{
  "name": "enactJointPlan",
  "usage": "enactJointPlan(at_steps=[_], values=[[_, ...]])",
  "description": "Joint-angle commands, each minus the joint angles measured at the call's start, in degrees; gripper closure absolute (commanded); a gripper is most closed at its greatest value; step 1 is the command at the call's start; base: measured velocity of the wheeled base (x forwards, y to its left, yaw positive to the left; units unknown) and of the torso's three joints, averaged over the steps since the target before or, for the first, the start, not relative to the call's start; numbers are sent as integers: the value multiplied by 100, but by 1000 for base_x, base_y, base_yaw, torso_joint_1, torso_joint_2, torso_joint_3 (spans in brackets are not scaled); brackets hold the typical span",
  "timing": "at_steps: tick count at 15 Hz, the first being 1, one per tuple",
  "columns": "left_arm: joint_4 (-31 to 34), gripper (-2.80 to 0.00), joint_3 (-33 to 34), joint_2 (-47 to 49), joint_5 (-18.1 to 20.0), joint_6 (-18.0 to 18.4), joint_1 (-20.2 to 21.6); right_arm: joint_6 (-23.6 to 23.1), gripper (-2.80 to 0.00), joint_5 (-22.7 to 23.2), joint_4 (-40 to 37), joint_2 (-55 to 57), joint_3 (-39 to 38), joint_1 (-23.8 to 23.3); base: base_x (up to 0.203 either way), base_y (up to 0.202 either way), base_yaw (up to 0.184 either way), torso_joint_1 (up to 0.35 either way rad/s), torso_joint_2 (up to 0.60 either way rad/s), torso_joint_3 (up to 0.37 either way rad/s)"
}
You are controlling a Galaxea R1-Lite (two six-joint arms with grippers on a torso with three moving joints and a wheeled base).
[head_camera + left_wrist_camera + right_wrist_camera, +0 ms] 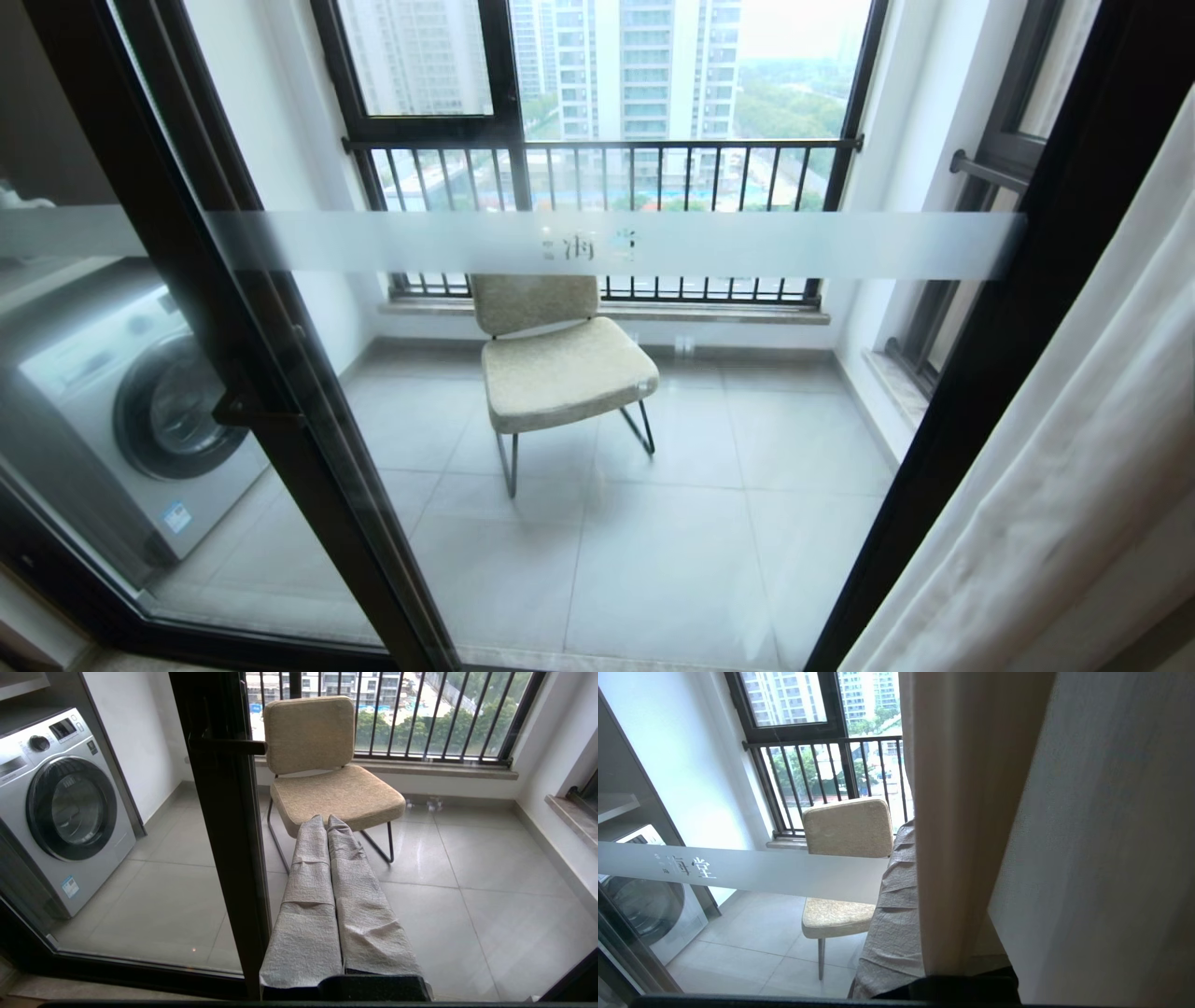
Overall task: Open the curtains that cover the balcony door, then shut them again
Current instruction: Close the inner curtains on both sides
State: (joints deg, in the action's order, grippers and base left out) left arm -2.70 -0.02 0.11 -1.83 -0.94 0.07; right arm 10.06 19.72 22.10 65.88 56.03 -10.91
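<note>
Cream curtain (971,812) pinched in the right pincer (924,952), bunched at the right edge of the door (597,245).

Glass stands bare across most of the door, so I judge the opening half is done and the closing pull is the step in hand. A fold of curtain hangs between the right pincer's grey padded fingers (889,905), which are pressed together on it; the rest of the fabric lies just beside that pincer, away from the chair (845,835). To close well, keep the pinch firm and sweep level across the glass, slowly, so the fold does not slip out. The left pincer (327,821) hangs idle, pressed together on nothing, pointing at the chair.
</note>
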Motion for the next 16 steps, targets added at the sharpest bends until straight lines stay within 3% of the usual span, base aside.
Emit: enactJointPlan(at_steps=[1,16], values=[[-3,0,2,-2,-1,-3,1,5,0,14,-4,69,-4,-7,0,0,0,0,0,0],[-2,0,2,-2,-1,6,1,-21,0,5,12,136,-50,-8,0,0,0,0,0,0]])
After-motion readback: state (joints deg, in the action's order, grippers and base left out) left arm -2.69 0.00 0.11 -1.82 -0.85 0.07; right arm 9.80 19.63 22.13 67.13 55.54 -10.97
